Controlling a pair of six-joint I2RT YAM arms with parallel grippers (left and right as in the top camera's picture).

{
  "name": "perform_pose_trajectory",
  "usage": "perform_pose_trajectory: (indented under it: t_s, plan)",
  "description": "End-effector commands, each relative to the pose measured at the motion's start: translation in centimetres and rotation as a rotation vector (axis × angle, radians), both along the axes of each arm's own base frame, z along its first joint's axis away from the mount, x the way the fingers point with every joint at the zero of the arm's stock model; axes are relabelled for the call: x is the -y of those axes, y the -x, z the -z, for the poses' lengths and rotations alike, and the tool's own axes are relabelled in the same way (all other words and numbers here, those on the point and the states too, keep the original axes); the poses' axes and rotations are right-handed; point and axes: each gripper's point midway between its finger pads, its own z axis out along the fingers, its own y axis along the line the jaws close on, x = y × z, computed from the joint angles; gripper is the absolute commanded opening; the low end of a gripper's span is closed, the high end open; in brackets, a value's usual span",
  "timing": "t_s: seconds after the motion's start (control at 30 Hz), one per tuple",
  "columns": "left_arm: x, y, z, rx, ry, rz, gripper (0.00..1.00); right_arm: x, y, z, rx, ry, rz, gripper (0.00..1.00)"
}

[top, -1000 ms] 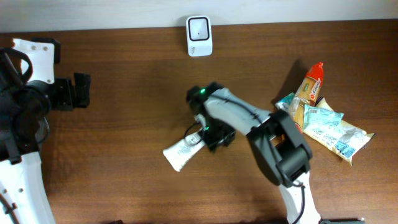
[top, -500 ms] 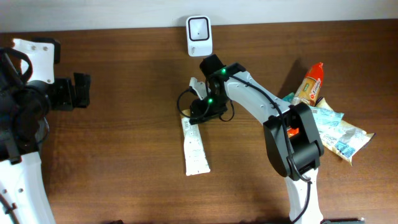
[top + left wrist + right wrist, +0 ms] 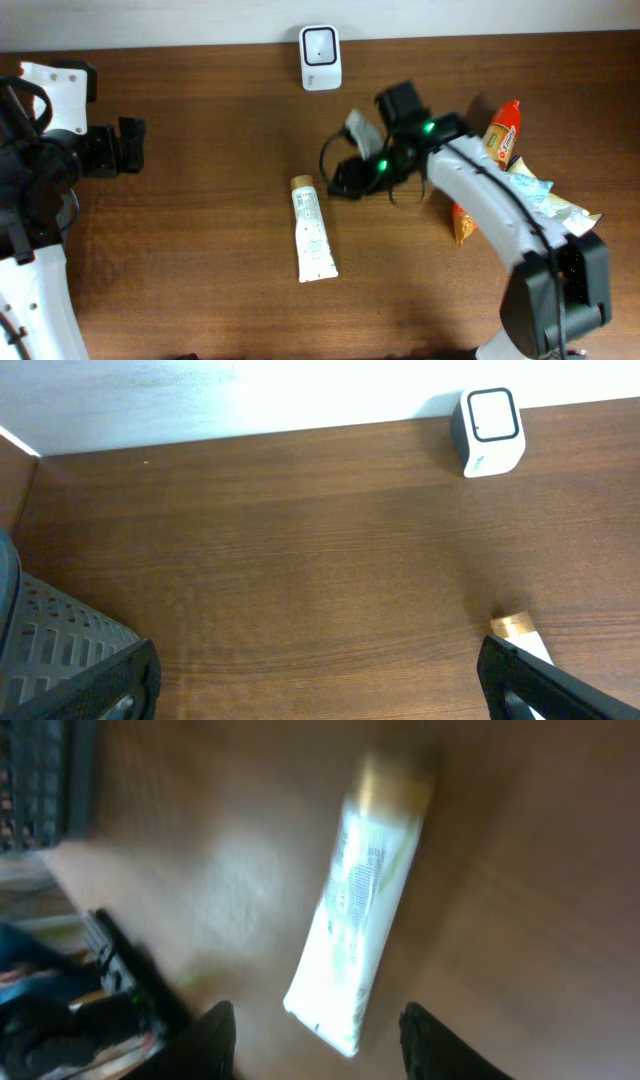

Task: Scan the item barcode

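Right pincer point(image 3: 318, 1010) is seen parted and empty, the tube point(image 3: 372, 910) laid flat on the tabletop point(image 3: 180, 260) just ahead of its fingers point(image 3: 215, 1045), while the scanner point(image 3: 320, 58), off to one side, is shown only overhead and by the left wrist camera.

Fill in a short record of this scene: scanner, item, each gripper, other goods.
scanner: white, at the far edge of the table
item: white tube, gold cap, lying flat on the table, cap end toward the scanner
right gripper: jaws open, empty, beside the tube's cap end, not touching it
left gripper: jaws open, empty, well away from the tube
other goods: snack packets piled near the right arm
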Motion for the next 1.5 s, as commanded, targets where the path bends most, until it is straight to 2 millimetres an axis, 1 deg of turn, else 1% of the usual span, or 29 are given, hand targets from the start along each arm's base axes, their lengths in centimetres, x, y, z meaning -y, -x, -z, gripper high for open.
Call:
perform_pose_trajectory:
  t_s: [0.0,0.07,0.13,0.2,0.23,0.33,0.43,0.57,0.6,0.63,0.67,0.7,0.73,0.77,0.83,0.87,0.9,0.93,0.97,1.0,1.03,1.07,1.1,1.2,1.23,1.33,1.37,1.47]
  plan:
    - [0.1,0.2,-0.5,0.014,-0.009,0.016,0.99,-1.2,3.0,4.8,-0.185,-0.038,0.111,0.52]
    - [0.1,0.2,-0.5,0.014,-0.009,0.016,0.99,-1.0,2.7,7.1,-0.173,0.034,0.195,0.53]
    - [0.1,0.2,-0.5,0.014,-0.009,0.015,0.99,-1.3,2.9,8.7,-0.199,0.081,0.25,0.53]
    - [0.1,0.2,-0.5,0.014,-0.009,0.016,0.99,-1.2,3.0,9.6,-0.235,0.099,0.286,0.53]
    - [0.1,0.2,-0.5,0.014,-0.008,0.016,0.99,-1.5,3.0,9.9,-0.251,0.1,0.3,0.53]
    - [0.1,0.2,-0.5,0.014,-0.009,0.016,0.99,-2.4,3.2,10.2,-0.261,0.105,0.316,0.53]
    - [0.1,0.2,-0.5,0.014,-0.009,0.015,0.99,-3.4,3.9,11.6,-0.305,0.123,0.338,0.53]
    - [0.1,0.2,-0.5,0.014,-0.009,0.015,0.99,-5.3,4.8,13.1,-0.354,0.108,0.322,0.52]
    - [0.1,0.2,-0.5,0.014,-0.009,0.015,0.99,-5.7,5.0,13.3,-0.353,0.107,0.315,0.48]
    - [0.1,0.2,-0.5,0.014,-0.009,0.016,0.99,-5.9,5.0,13.3,-0.35,0.105,0.311,0.4]
    - [0.1,0.2,-0.5,0.014,-0.009,0.015,0.99,-5.9,5.0,13.3,-0.348,0.104,0.31,0.28]
    - [0.1,0.2,-0.5,0.014,-0.009,0.015,0.99,-6.0,5.0,13.3,-0.348,0.103,0.309,0.21]
    - [0.1,0.2,-0.5,0.014,-0.009,0.015,0.99,-6.0,5.0,13.3,-0.348,0.102,0.309,0.09]
    - [0.1,0.2,-0.5,0.014,-0.009,0.015,0.99,-6.0,4.9,13.2,-0.351,0.099,0.31,0.04]
    - [0.1,0.2,-0.5,0.014,-0.009,0.016,0.99,-5.9,4.4,12.2,-0.336,0.062,0.294,0.04]
    - [0.1,0.2,-0.5,0.014,-0.008,0.016,0.99,-5.9,3.8,11.1,-0.288,0.029,0.251,0.04]
    - [0.1,0.2,-0.5,0.014,-0.009,0.016,0.99,-6.2,3.3,9.0,-0.212,-0.032,0.152,0.04]
    - [0.1,0.2,-0.5,0.014,-0.008,0.016,0.99,-5.9,2.6,7.0,-0.148,-0.059,0.055,0.04]
    - [0.1,0.2,-0.5,0.014,-0.009,0.015,0.99,-5.3,2.4,5.8,-0.112,-0.055,-0.024,0.04]
    - [0.1,0.2,-0.5,0.014,-0.009,0.015,0.99,-3.8,2.2,4.5,-0.051,-0.018,-0.127,0.04]
    - [0.1,0.2,-0.5,0.014,-0.009,0.015,0.99,-1.8,1.7,4.1,0.008,0.068,-0.197,0.04]
    - [0.1,0.2,-0.5,0.013,-0.009,0.015,0.99,0.6,0.7,5.1,0.056,0.2,-0.192,0.04]
    - [0.2,0.2,-0.5,0.013,-0.008,0.016,0.99,1.9,0.1,6.2,0.083,0.29,-0.205,0.04]
    - [0.1,0.2,-0.5,0.013,-0.009,0.015,0.99,2.5,1.1,8.3,0.098,0.313,-0.383,0.04]
    - [0.1,0.2,-0.5,0.013,-0.008,0.015,0.99,2.6,1.2,8.6,0.119,0.312,-0.441,0.04]
    - [0.2,0.2,-0.5,0.013,-0.008,0.016,0.99,3.3,0.4,9.5,0.149,0.363,-0.461,0.04]
    - [0.2,0.2,-0.5,0.013,-0.008,0.016,0.99,3.3,0.4,10.2,0.139,0.364,-0.462,0.04]
    - [0.1,0.2,-0.5,0.013,-0.008,0.015,0.99,3.6,1.0,12.9,0.064,0.378,-0.479,0.04]
